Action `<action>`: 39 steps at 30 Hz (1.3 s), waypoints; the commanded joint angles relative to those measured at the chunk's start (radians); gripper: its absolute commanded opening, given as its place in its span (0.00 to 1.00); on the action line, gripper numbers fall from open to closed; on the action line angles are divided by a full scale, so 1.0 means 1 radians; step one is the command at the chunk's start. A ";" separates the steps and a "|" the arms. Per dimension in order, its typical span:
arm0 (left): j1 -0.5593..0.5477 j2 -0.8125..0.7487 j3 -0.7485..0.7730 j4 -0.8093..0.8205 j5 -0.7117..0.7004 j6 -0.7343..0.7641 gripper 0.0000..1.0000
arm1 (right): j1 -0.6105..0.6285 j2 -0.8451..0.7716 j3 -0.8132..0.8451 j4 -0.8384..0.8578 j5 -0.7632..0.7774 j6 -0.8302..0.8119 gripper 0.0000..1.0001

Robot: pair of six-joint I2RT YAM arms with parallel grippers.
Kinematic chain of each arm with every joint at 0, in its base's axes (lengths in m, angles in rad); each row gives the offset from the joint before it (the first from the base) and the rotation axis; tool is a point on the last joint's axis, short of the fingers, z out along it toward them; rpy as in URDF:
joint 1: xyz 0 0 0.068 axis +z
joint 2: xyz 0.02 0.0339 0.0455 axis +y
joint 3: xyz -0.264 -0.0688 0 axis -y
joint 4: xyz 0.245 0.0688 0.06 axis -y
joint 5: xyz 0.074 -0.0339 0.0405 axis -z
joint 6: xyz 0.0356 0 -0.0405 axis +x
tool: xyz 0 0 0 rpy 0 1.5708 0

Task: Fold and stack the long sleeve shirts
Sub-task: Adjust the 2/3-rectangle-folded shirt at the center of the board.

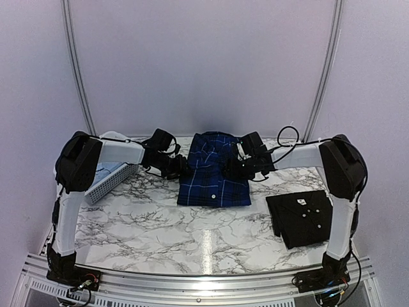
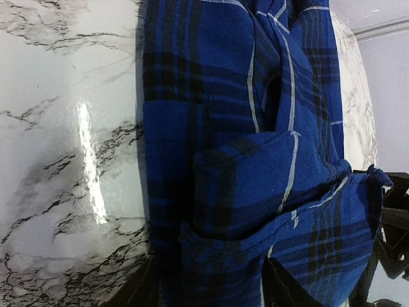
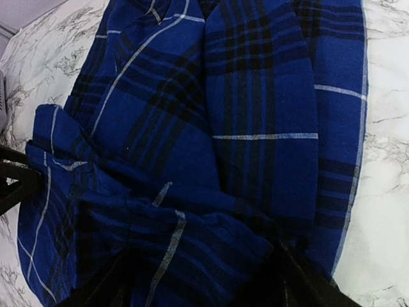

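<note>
The blue-and-navy plaid shirt (image 1: 213, 173) lies partly folded at the table's back middle, its far part bunched up. My left gripper (image 1: 181, 167) is at its left edge and my right gripper (image 1: 235, 169) at its right edge. In the left wrist view the plaid cloth (image 2: 243, 160) fills the space between my spread dark fingers (image 2: 131, 291), and the left gripper (image 2: 208, 281) looks open around a fold. In the right wrist view the right gripper (image 3: 198, 281) is likewise open, with bunched plaid (image 3: 192, 211) lying between its fingers (image 3: 300, 281). A folded black shirt (image 1: 303, 217) rests at the right.
A white lattice basket (image 1: 112, 179) stands at an angle at the left, behind the left arm. The marble table (image 1: 192, 243) runs to a metal rail along the near edge. White walls close in the back and both sides.
</note>
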 commanded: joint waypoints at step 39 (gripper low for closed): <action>0.002 0.071 0.177 -0.032 0.014 0.072 0.39 | -0.107 -0.087 -0.046 -0.055 0.027 -0.070 0.09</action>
